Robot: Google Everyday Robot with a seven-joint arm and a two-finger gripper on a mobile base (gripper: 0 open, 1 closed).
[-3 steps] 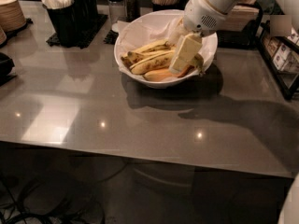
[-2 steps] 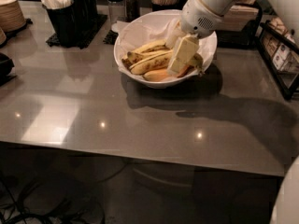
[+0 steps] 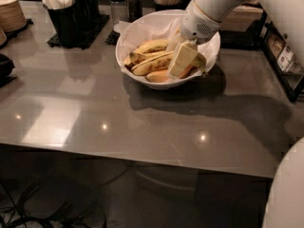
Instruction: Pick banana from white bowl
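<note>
1. One broad, glossy grey tabletop (image 3: 95, 113) fills most of the view. Nothing resting on it has moved in the last second.
2. One white robot arm (image 3: 213, 4) reaches down from the upper right. Over that second it has eased slightly lower and leftward.
3. A large round white bowl lined with crumpled white paper (image 3: 135, 72) sits at the far middle of the table, unmoved.
4. The long, thick yellow banana with brown speckles (image 3: 152, 63) lies across the bowl among shorter bananas (image 3: 149, 46), not yet lifted.
5. The cream-coloured gripper (image 3: 183, 61) is now down inside the bowl at the banana's right end, seemingly touching fruit. It is fairly wide open, not yet closed on anything; whether it is closing cannot be told. The reach looks nearly finished, with grasp and lift still ahead.
6. Small packets (image 3: 285, 56) at the far right edge carry labels, but no writing is readable.
</note>
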